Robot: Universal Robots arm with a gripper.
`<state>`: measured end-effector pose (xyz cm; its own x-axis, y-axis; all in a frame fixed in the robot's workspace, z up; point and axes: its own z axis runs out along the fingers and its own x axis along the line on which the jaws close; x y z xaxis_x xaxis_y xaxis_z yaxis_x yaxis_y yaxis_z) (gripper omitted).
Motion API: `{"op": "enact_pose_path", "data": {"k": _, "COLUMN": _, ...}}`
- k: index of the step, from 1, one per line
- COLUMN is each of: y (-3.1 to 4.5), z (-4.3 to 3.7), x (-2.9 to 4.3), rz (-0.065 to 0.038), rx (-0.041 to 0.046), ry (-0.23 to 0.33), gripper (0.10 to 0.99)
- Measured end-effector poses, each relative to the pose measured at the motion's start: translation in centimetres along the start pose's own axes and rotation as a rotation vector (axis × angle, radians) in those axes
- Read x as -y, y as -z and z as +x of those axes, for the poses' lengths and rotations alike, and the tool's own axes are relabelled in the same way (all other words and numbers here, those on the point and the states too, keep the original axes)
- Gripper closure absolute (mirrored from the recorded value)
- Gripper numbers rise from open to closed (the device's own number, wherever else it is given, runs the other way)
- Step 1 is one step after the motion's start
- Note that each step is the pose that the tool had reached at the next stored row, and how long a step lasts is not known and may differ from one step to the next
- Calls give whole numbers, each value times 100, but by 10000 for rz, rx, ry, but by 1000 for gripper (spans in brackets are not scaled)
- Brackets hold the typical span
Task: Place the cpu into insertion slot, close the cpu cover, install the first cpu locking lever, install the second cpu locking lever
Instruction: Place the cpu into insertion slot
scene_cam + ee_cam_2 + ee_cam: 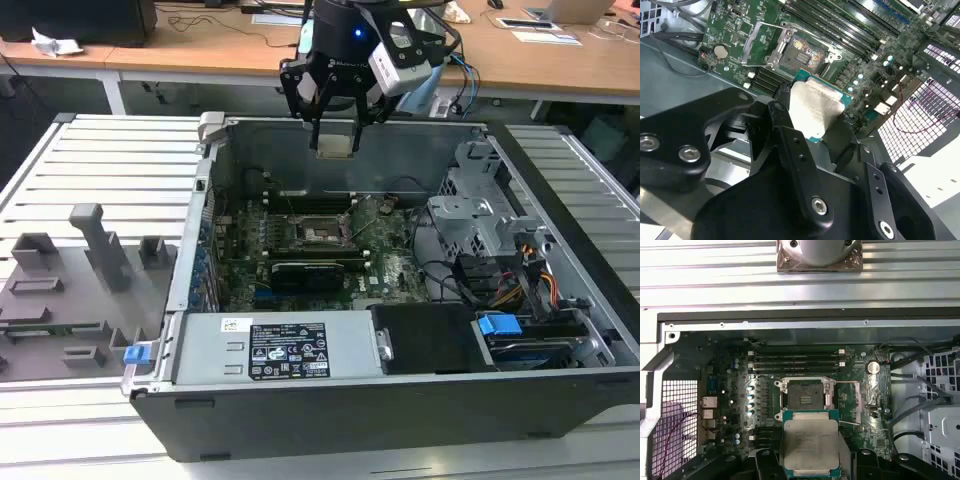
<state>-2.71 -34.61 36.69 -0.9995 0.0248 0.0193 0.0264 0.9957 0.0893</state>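
My gripper (335, 135) hangs over the back of the open computer case, shut on the cpu (335, 146), a flat square chip with a silver top. In both wrist views the cpu (810, 445) (816, 106) sits between the black fingers (785, 125), above the motherboard and clear of it. The insertion slot (322, 233) (803, 394) (803, 52) lies bare below, its dark centre showing. The cpu cover (752, 42) is swung open beside the slot, a thin silver frame.
The case's walls (210, 200) ring the motherboard. A grey power supply (250, 350) fills the front, with a drive cage (480, 215) and cables (520, 285) on the exterior view's right. A long black card (305, 272) and memory slots (797, 360) flank the socket. A grey fixture tray (70, 290) lies outside.
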Motion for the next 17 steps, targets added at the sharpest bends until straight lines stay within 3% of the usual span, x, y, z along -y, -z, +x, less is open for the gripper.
{"op": "enact_pose_path", "data": {"k": 17, "y": -1, "z": 0, "x": 0, "rz": -17, "rx": 78, "ry": -878, "gripper": 557}}
